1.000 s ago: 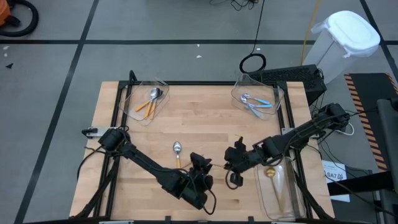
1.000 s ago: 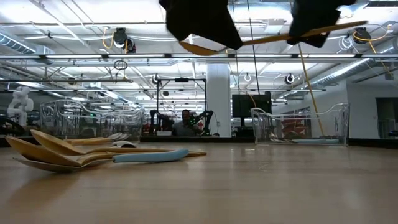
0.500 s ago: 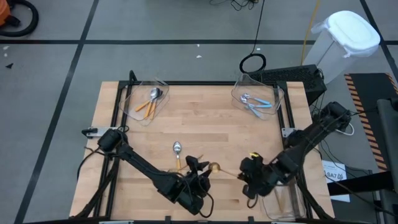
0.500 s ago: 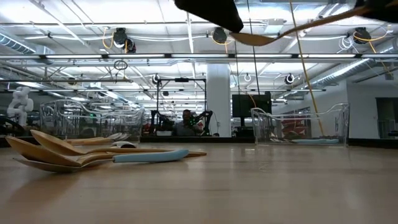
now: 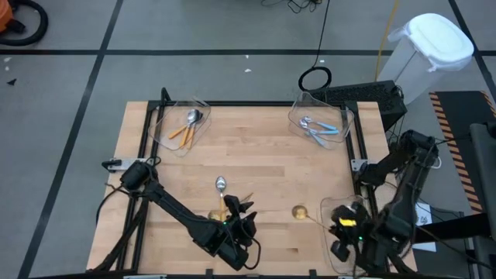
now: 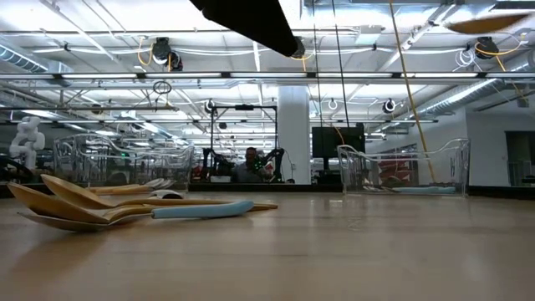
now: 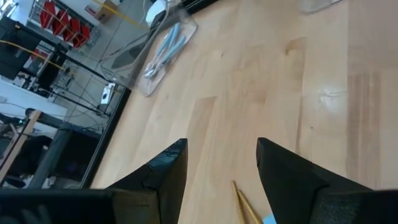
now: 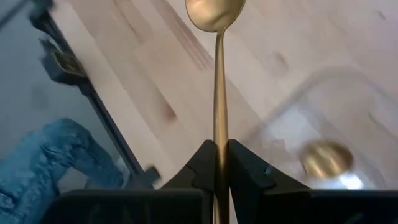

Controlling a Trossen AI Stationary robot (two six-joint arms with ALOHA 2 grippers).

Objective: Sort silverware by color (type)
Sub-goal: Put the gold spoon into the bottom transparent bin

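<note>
Right wrist view: gold spoon [image 8: 217, 93] is pinched by its handle in the right hand [image 8: 217, 163], bowl outward, well above the clear bin [image 8: 323, 106], which probably already holds one. Release should be made low, over its middle. Left hand [image 7: 219, 163] is held half open, empty.

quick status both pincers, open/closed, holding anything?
Left pincer: open, empty.
Right pincer: shut on gold spoon, over the near-right bin.
</note>
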